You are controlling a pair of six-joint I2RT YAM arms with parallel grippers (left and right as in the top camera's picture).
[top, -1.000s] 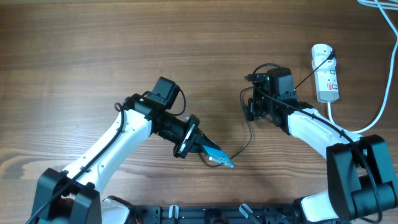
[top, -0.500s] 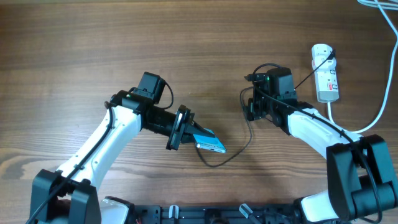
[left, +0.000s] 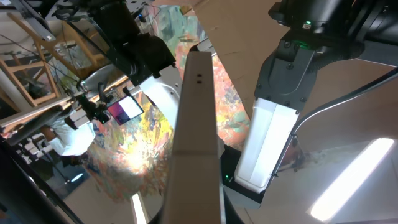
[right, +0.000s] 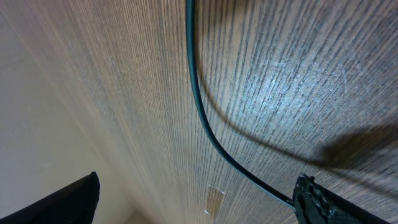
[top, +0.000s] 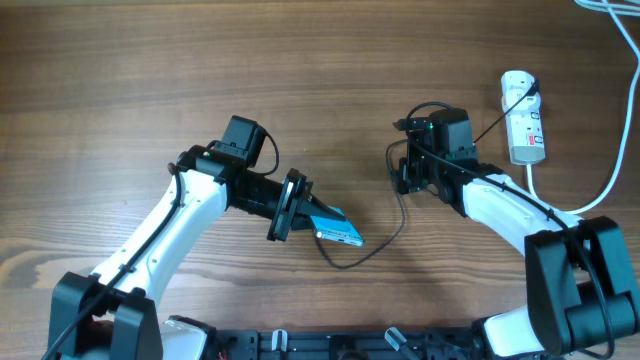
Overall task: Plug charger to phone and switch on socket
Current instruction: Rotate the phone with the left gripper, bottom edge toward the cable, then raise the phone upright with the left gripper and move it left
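My left gripper [top: 292,206] is shut on the left end of the phone [top: 335,229] and holds it over the table, teal screen up. In the left wrist view the phone [left: 198,112] runs straight out from the jaws, its glossy face mirroring the room. The charger [top: 392,232], a thin black cable, loops from the table under the phone up past my right gripper [top: 402,172] to the socket [top: 526,128]. My right gripper [right: 199,208] is open just above the wood, and the charger [right: 200,112] passes between its fingers, close to the right one.
The socket's thick white cord [top: 612,176] curves along the right edge of the table and off the top right corner. The wooden table [top: 150,80] lies under both arms.
Over the last second my left gripper drew back to the left with the phone and levelled it, and the cable loop stayed put. For the last half second nothing has moved. The right arm stayed still.
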